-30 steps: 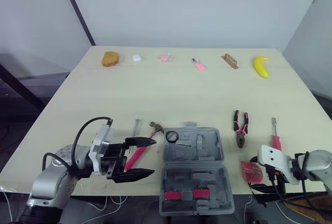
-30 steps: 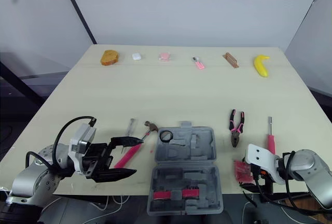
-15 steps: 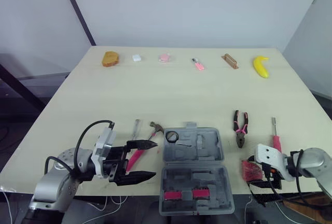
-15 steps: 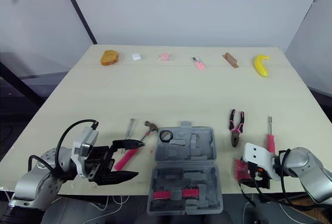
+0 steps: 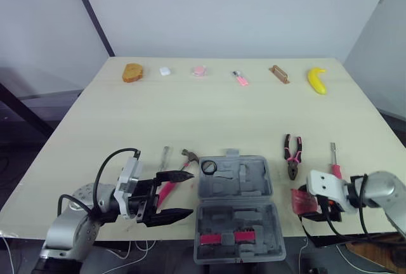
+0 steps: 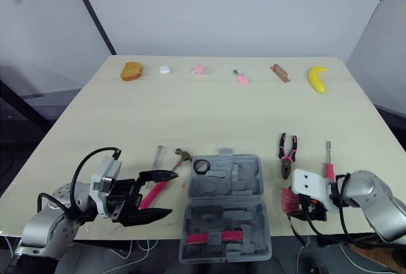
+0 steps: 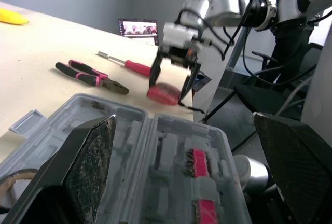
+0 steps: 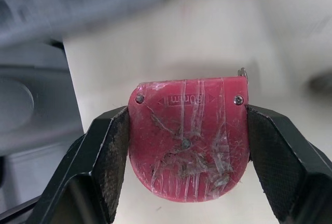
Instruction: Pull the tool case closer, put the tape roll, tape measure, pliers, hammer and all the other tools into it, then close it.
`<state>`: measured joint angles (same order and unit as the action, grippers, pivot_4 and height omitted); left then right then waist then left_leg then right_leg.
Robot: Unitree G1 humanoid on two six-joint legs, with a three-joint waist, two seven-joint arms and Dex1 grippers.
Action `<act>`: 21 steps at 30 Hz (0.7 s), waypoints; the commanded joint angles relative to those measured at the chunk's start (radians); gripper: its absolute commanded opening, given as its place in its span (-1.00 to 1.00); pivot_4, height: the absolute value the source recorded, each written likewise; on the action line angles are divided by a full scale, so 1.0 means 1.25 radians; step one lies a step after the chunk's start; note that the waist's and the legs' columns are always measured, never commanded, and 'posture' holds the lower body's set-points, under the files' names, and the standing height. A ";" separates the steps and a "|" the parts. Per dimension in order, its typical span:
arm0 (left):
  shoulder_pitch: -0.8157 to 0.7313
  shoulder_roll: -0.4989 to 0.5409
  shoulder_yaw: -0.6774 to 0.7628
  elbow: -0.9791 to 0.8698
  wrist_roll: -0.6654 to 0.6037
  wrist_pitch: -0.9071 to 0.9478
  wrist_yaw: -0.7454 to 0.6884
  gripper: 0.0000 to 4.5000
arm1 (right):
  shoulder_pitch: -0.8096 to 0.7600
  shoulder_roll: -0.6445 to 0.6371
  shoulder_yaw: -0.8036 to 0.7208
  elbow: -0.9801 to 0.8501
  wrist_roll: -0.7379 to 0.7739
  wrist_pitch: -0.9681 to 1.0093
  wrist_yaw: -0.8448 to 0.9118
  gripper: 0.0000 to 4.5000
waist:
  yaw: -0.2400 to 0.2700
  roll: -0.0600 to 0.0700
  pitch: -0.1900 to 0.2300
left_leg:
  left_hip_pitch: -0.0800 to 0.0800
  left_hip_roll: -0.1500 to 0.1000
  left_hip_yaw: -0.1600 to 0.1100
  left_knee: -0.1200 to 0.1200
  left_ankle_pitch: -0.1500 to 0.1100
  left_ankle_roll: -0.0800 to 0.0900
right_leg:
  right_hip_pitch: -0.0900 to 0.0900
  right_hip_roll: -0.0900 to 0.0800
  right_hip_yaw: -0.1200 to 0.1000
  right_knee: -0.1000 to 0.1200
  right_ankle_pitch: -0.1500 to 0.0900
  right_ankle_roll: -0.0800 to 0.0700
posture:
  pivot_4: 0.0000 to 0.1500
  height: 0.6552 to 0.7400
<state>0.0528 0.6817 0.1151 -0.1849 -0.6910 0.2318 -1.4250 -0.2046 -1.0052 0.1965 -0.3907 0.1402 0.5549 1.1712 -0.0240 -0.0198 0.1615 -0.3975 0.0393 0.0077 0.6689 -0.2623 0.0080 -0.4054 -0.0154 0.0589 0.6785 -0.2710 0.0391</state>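
Observation:
The grey tool case [image 5: 236, 205] lies open at the table's front edge, with the black tape roll [image 5: 210, 167] in its far left corner. My right gripper [image 5: 304, 204] is shut on the red tape measure [image 8: 187, 138], just right of the case; its fingers [image 8: 106, 154] press both sides. The pink-handled pliers [image 5: 292, 157] and a pink screwdriver [image 5: 333, 163] lie beyond it. Left of the case are the pink-handled hammer [image 5: 178, 170] and a thin metal tool [image 5: 165, 156]. My left gripper [image 5: 172, 195] is open and empty, beside the hammer's handle.
Along the far edge lie a piece of bread [image 5: 133, 71], a small white object [image 5: 165, 71], two small pink items [image 5: 199, 70], a brown block [image 5: 279, 74] and a banana [image 5: 316, 80]. The case's near half reaches the table's front edge.
My right gripper has carried the tape measure a little left toward the case and away from the table's front edge. The left gripper has hardly moved.

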 commanded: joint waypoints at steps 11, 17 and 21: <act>0.062 -0.012 0.077 -0.006 0.001 -0.065 0.043 1.00 | -0.698 0.135 0.491 0.062 -0.010 0.524 0.030 0.27 | -0.007 0.002 0.001 | -0.008 0.000 -0.007 0.000 0.000 0.000 | -0.005 -0.004 -0.007 0.000 0.000 -0.002 | 1.00 1.00; 0.100 -0.024 0.105 -0.041 -0.023 -0.054 0.081 1.00 | -0.731 0.193 0.592 0.216 -0.076 0.430 0.043 0.27 | -0.009 0.003 0.002 | -0.014 -0.002 -0.010 0.002 0.000 0.000 | -0.008 -0.008 -0.012 0.000 0.000 -0.001 | 1.00 1.00; 0.118 -0.031 0.119 -0.046 -0.018 -0.063 0.095 1.00 | -0.742 0.249 0.610 0.295 -0.114 0.380 0.033 0.27 | -0.013 0.003 0.002 | -0.014 -0.002 -0.011 0.001 0.000 0.000 | -0.008 -0.007 -0.013 0.001 0.000 -0.001 | 1.00 1.00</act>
<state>0.1957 0.6439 0.2359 -0.2143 -0.6985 0.1662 -1.3105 -1.1100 -0.7056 0.9684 -0.0291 0.0190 1.0552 1.2158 -0.0399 -0.0156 0.1640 -0.4142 0.0371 -0.0067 0.6708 -0.2621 0.0078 -0.4158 -0.0241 0.0426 0.6793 -0.2712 0.0376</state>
